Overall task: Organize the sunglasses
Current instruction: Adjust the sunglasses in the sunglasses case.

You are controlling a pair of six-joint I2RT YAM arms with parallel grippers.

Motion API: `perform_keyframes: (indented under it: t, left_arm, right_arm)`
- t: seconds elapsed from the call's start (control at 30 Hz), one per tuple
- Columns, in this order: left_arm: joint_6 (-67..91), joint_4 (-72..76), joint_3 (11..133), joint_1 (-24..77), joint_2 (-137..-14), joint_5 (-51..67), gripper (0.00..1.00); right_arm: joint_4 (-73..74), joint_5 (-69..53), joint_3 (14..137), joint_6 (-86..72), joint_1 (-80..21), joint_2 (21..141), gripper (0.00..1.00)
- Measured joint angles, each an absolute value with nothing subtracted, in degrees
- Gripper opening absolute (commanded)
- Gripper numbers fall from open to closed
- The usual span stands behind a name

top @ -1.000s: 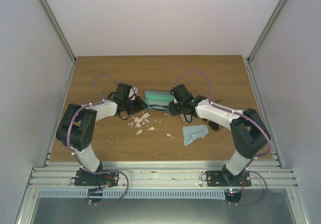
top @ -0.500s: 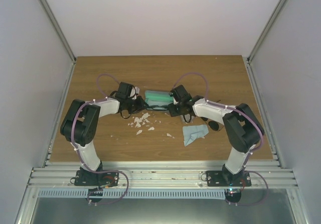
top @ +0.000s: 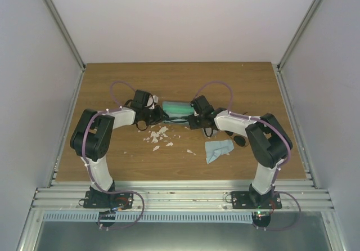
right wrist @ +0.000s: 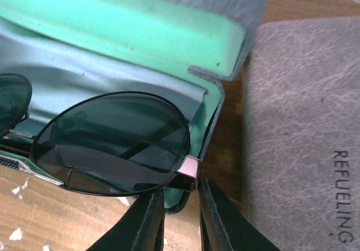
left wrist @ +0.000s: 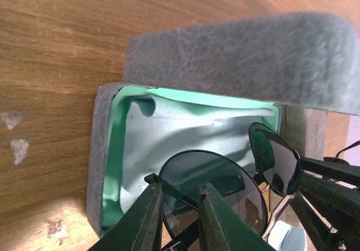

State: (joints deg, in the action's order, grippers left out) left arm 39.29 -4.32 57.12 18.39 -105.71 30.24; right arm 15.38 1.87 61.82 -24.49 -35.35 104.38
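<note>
Left gripper (left wrist: 179, 217) and right gripper (right wrist: 181, 209) each pinch one end of the dark-lensed sunglasses (right wrist: 112, 138) — likely to keep them level; they hang over the open green-lined case (left wrist: 106, 149) — apparently not yet seated.

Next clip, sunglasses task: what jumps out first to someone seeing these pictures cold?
The pair of dark round-lens wire-framed sunglasses sits poised over the open grey case with mint-green lining at the table's centre, with the left tool and right tool meeting at it from either side. Next, white scraps litter the wooden table just in front, and a crumpled light-blue cloth lies by the right arm.
</note>
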Motion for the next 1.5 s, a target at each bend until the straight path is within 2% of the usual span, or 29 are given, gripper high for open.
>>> perform_keyframes:
  t: [0.23,0.4,0.57,0.83,0.93,1.2,1.5]
  left_arm:
    - [39.5,-4.5,58.2,18.4,-105.6,29.5,0.23]
    - [39.7,-5.4,57.2,18.5,-102.3,26.2,0.32]
    - [40.5,-4.8,54.6,18.5,-97.6,25.4,0.34]
    - [43.2,-4.4,51.8,18.5,-98.0,27.6,0.37]
    - [43.8,-4.0,51.8,18.5,-98.9,28.2,0.36]
    - [45.1,-2.7,52.4,18.5,-102.5,30.3,0.22]
    - [45.4,-2.8,55.8,18.5,-104.0,29.8,0.21]
  right_arm:
    - [12.7,4.4,61.3,-29.6,-35.3,104.4,0.18]
    - [11.9,5.7,61.0,-32.5,-35.3,104.4,0.18]
    - [11.8,6.0,61.1,-33.5,-35.3,104.3,0.17]
    - [11.6,5.9,61.1,-34.0,-35.4,104.3,0.17]
    - [11.5,5.8,61.1,-34.1,-35.4,104.3,0.17]
    - [11.5,5.5,61.1,-34.4,-35.4,104.3,0.13]
    - [11.4,4.9,61.1,-34.4,-35.4,104.4,0.10]
